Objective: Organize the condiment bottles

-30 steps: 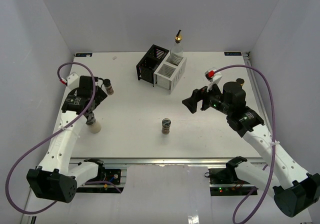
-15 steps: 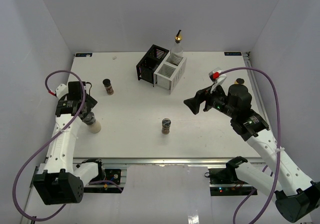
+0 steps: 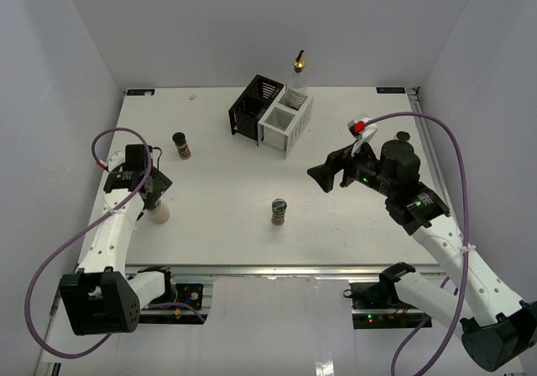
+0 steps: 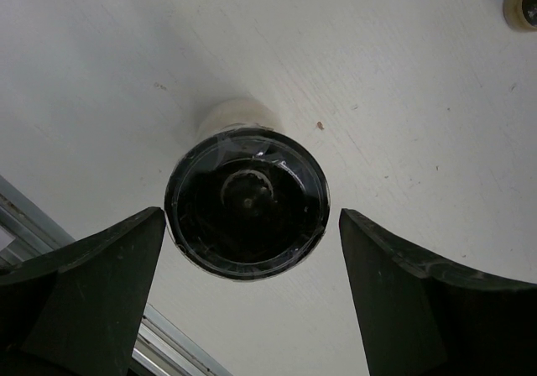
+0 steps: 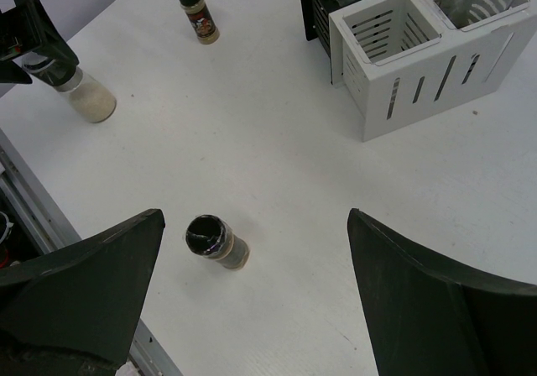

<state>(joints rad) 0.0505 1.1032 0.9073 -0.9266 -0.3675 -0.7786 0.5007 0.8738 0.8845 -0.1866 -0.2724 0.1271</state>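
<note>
**Left pincer spread wide around the cream shaker, nothing gripped yet**

At the counter's near-left corner your left pincer straddles the shaker's dark lid. The lid sits closer to the left finger, so closing off-centre could shove or tip it toward the edge nearby. A grip on the lid alone might let the body swing. One brown jar stands at back-left and another mid-counter, well apart. The spouted bottle stands in the white rack, beside the black rack. Your right pincer hangs wide and empty; a low sweep could topple the middle jar.
</note>
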